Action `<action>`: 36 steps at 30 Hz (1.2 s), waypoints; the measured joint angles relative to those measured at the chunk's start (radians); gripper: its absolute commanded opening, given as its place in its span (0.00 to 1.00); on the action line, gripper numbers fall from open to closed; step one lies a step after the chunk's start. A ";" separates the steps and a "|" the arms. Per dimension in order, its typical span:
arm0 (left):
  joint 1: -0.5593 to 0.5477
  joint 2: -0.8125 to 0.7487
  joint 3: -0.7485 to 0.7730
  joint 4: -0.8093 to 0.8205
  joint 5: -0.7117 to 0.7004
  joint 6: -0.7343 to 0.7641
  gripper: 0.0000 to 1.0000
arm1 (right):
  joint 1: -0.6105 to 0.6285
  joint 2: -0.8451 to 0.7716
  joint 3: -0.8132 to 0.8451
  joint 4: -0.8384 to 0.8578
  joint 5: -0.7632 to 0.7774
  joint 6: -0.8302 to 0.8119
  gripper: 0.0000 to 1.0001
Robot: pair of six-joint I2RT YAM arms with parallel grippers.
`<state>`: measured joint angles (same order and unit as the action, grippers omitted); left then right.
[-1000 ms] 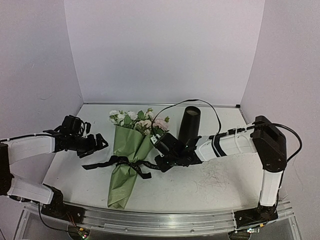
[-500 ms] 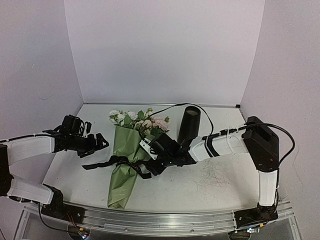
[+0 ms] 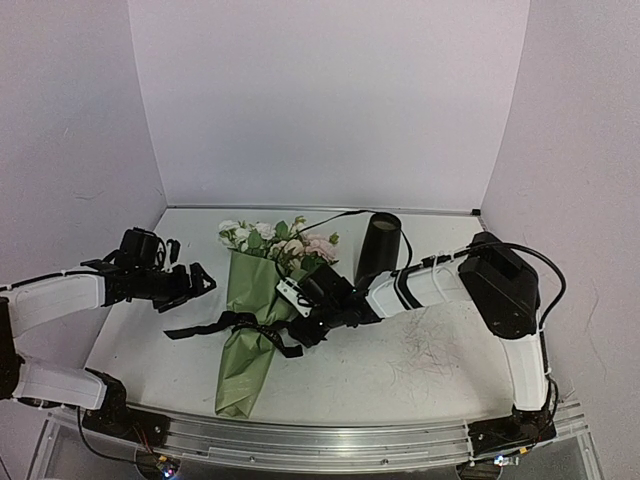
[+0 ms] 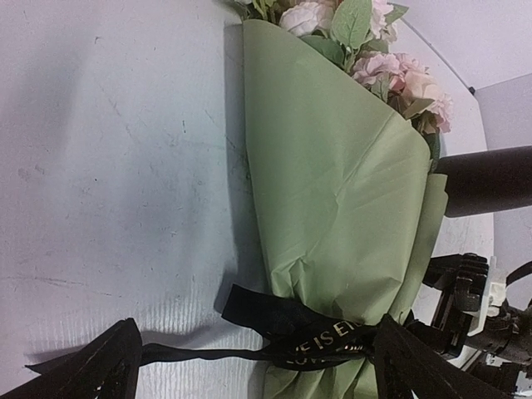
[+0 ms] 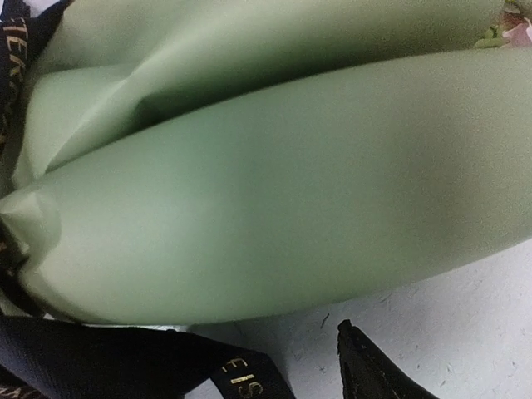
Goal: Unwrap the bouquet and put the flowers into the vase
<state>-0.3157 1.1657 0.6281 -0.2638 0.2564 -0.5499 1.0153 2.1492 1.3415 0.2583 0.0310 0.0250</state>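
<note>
The bouquet (image 3: 250, 315) lies flat on the table, a green paper cone with its pink and white flowers (image 3: 278, 243) pointing to the back. A black ribbon (image 3: 240, 325) is tied round its narrow waist. The black vase (image 3: 379, 245) stands just right of the blooms. My left gripper (image 3: 197, 282) hovers open to the left of the cone; its wrist view shows the green paper (image 4: 332, 183) and the ribbon knot (image 4: 332, 339) between its spread fingers. My right gripper (image 3: 304, 327) is pressed close to the cone's right side at the ribbon. Only one fingertip (image 5: 366, 363) shows, apart from the ribbon strand (image 5: 125, 357).
White walls close in the table at the back and both sides. A loose ribbon tail (image 3: 185, 331) trails left across the table. The right arm's cable (image 3: 330, 215) arcs over the flowers and vase. A metal rail (image 3: 320, 440) runs along the near edge.
My right arm has swung left, bringing its gripper from beside the vase up against the bouquet's ribbon. The left arm has barely moved.
</note>
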 measured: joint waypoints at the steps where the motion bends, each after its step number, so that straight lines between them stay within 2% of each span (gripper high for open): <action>1: 0.000 -0.002 0.000 0.000 -0.001 0.000 0.99 | -0.001 0.006 0.000 0.007 -0.004 0.000 0.56; 2: 0.000 -0.005 0.000 0.000 -0.003 0.000 0.99 | -0.001 0.008 0.002 0.011 -0.007 -0.001 0.49; 3: 0.000 -0.006 0.000 0.000 -0.005 0.000 0.99 | -0.002 0.008 0.002 0.013 -0.010 -0.002 0.38; 4: 0.000 -0.007 0.000 0.000 -0.006 0.000 0.99 | -0.002 0.009 0.002 0.016 -0.014 -0.002 0.22; 6: 0.000 -0.007 0.000 0.000 -0.008 0.000 0.99 | -0.001 0.011 0.002 0.024 -0.021 -0.008 0.03; 7: 0.000 -0.007 0.000 0.000 -0.009 0.000 0.99 | -0.001 0.011 0.002 0.029 -0.023 -0.008 0.00; 13: 0.000 -0.007 0.000 0.000 -0.008 0.000 0.99 | 0.000 -0.018 -0.084 0.136 -0.017 0.006 0.00; 18: 0.000 0.015 0.007 -0.005 -0.012 -0.016 0.97 | -0.006 -0.084 -0.158 0.143 0.021 0.044 0.00; 22: 0.000 0.060 0.013 -0.026 -0.022 -0.057 0.90 | -0.019 -0.123 -0.189 0.157 0.037 0.081 0.00; 26: 0.000 0.110 0.013 -0.050 -0.022 -0.077 0.90 | -0.025 -0.139 -0.205 0.162 0.037 0.103 0.00; 32: -0.006 0.172 0.016 -0.064 -0.015 -0.014 0.91 | -0.026 -0.140 -0.206 0.162 0.037 0.118 0.00; 36: -0.055 0.180 0.019 -0.059 -0.014 0.024 0.92 | -0.038 -0.154 -0.215 0.162 0.026 0.140 0.00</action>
<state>-0.3707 1.3460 0.6472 -0.3223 0.2422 -0.5254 0.9771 1.9948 1.1263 0.4199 0.0566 0.1647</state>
